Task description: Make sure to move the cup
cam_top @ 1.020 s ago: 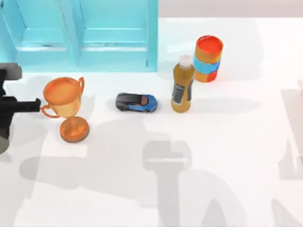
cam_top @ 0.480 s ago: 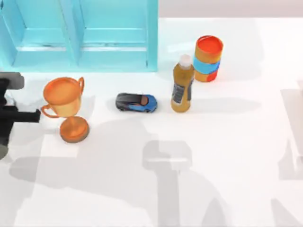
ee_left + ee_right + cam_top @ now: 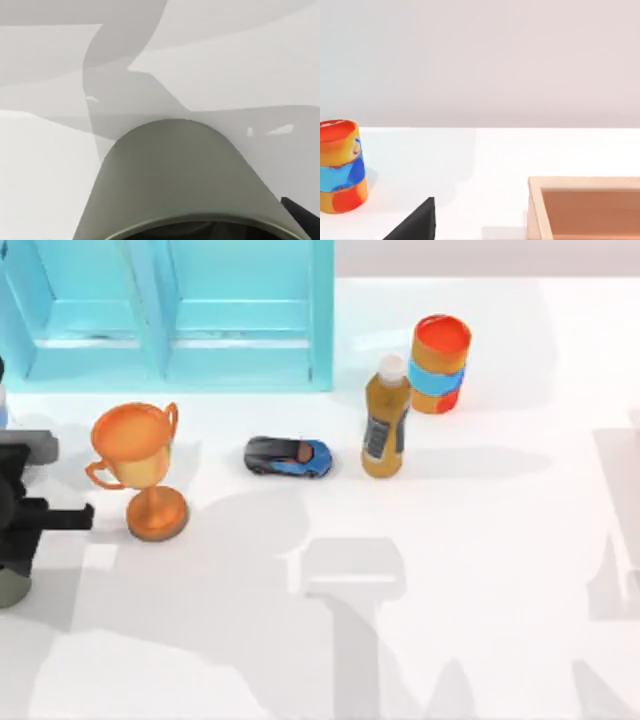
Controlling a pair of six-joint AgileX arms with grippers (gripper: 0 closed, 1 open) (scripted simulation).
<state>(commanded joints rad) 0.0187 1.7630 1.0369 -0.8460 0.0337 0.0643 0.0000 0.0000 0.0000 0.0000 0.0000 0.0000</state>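
At the left edge of the worktop [image 3: 480, 570] the left tool [image 3: 18, 532] reaches in, a dark mass just beside the orange trophy cup [image 3: 140, 468]. The cup [image 3: 185, 175] sits right up against the left wrist camera, its olive-grey wall broad and close, with the dark inside just visible. From above, a sliver of it [image 3: 12, 590] peeks out under the arm, at the very left edge. A bit of black finger [image 3: 302, 215] lies beside the cup's rim, but I cannot tell whether the left tool is spread or pinching the cup.

The main risk, as I judge it, is the trophy cup. It stands on a narrow stem, close to the dark bar of the arm that points at it, so any sideways carry toward the middle of the worktop could clip a handle and tip it over. If the hold on the tapered cup is shallow or loose, the smooth wall could slide out during a lift and the cup might roll off the left edge.

Farther along the back stand a blue toy car [image 3: 288, 456], an amber bottle [image 3: 385, 430] and a red-and-blue can [image 3: 440, 364], well apart from the cup and little threatened. A black part of the right arm shows in its wrist view, with a wooden tray [image 3: 585, 207] nearby.
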